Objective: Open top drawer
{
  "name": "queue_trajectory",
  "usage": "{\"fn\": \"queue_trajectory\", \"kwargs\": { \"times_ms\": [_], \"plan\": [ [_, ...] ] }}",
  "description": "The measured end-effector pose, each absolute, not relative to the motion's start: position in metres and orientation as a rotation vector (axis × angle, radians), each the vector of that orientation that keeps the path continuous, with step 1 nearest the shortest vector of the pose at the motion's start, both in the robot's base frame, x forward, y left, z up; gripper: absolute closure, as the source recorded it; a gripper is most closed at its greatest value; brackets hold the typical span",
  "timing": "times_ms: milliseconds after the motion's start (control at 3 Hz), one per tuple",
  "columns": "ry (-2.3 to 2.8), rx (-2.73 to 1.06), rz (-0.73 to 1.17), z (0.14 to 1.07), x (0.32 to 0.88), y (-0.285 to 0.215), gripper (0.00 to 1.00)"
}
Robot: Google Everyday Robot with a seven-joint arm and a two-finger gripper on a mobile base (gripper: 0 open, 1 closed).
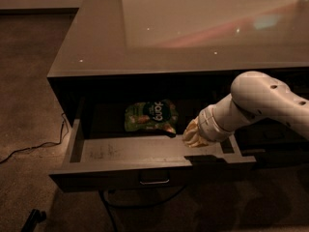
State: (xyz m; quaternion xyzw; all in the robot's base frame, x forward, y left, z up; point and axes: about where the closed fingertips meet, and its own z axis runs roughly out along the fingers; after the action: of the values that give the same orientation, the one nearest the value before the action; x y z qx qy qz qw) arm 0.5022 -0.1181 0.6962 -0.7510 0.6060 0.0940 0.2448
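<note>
The top drawer [111, 152] stands pulled out from under the front edge of the counter [169, 37], beginning just below the counter's front left corner and running rightward along that edge. Its scuffed grey floor is exposed, and the dark front panel carries a small rectangular pull handle [154, 180] at its centre. The left side wall of the drawer shows as a pale sloping strip.

A green snack bag [150, 116] lies flat on the drawer floor toward the back, partly in the shadow of the counter's overhang, roughly midway along the drawer's width.

The white robot arm [263, 103] reaches in from the right, below the counter's front edge, and angles down into the drawer. The gripper [193, 135] sits inside the drawer's right part, low over the floor, just behind the front panel and close to the right of the snack bag. It is shut; whether it has hold of anything cannot be told.

On the carpeted floor, a thin cable [29, 149] trails off to the left of the cabinet, and another cable [140, 204] loops under the drawer front.
</note>
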Motion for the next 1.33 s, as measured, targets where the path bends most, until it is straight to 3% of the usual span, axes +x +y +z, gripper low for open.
{"fn": "queue_trajectory", "kwargs": {
  "times_ms": [1333],
  "plan": [
    [1.728,-2.140,0.286,0.648,0.482,-0.116,1.00]
  ]
}}
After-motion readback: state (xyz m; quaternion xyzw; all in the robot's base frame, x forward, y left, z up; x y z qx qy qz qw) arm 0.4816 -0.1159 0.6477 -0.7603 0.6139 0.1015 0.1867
